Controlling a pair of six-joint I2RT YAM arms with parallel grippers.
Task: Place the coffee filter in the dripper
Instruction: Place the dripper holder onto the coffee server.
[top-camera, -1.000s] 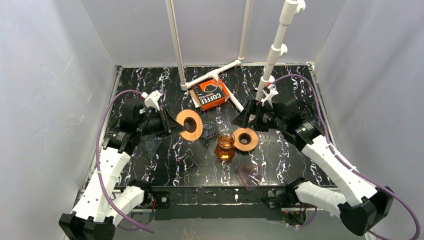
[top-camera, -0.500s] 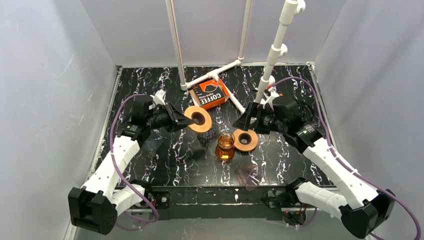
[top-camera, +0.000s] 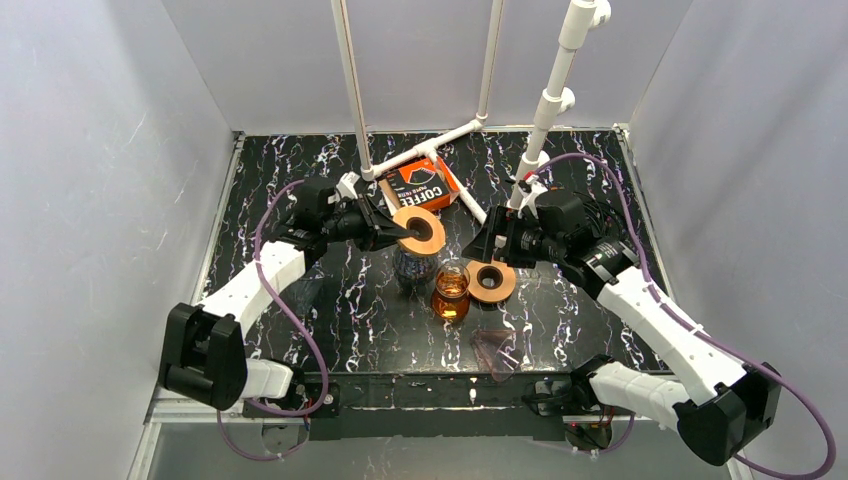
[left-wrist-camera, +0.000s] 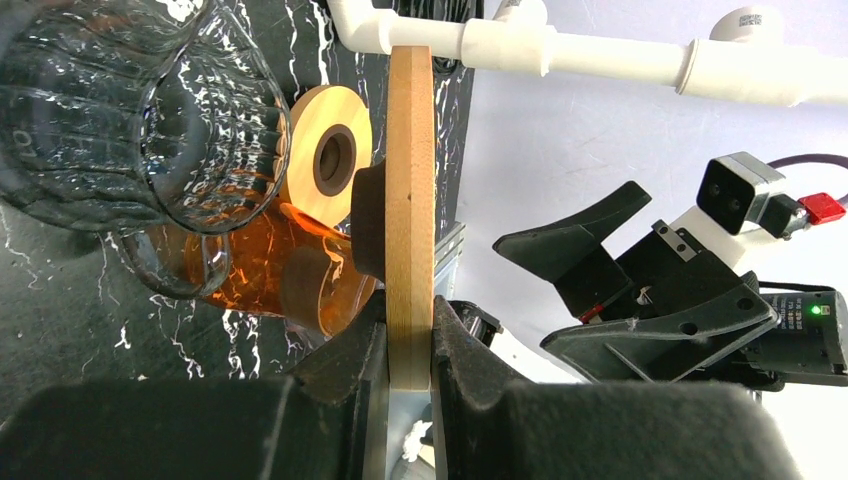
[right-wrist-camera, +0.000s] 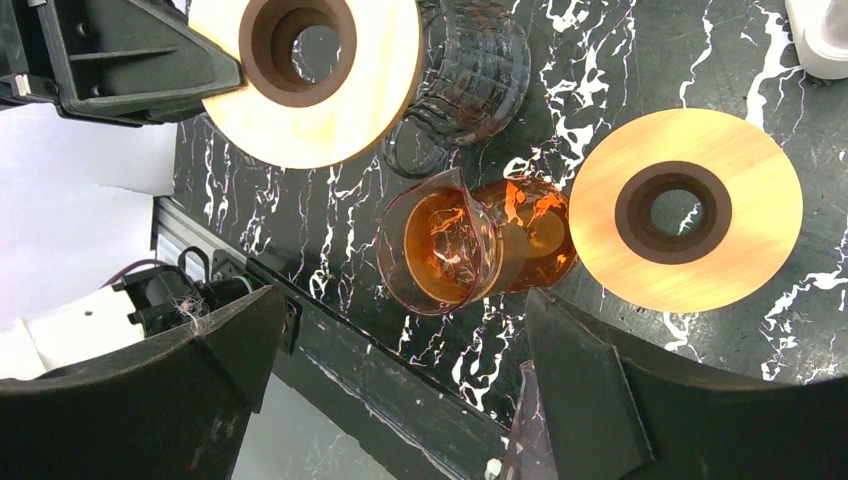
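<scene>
Between the left gripper's closed fingers, a round wooden collar with a dark centre hole is being clamped edge-on, above a clear ribbed glass standing on the black marbled table. Across from it, the right gripper is hovering with jaws spread wide and empty over an amber glass dripper standing upright. No loose filter is showing; the orange coffee-filter box is sitting at the back. By my reading, the collar is being positioned over the clear glass. Next it needs setting on the glass, and a filter needs fetching from that box.

Grey walls, black marbled table
</scene>
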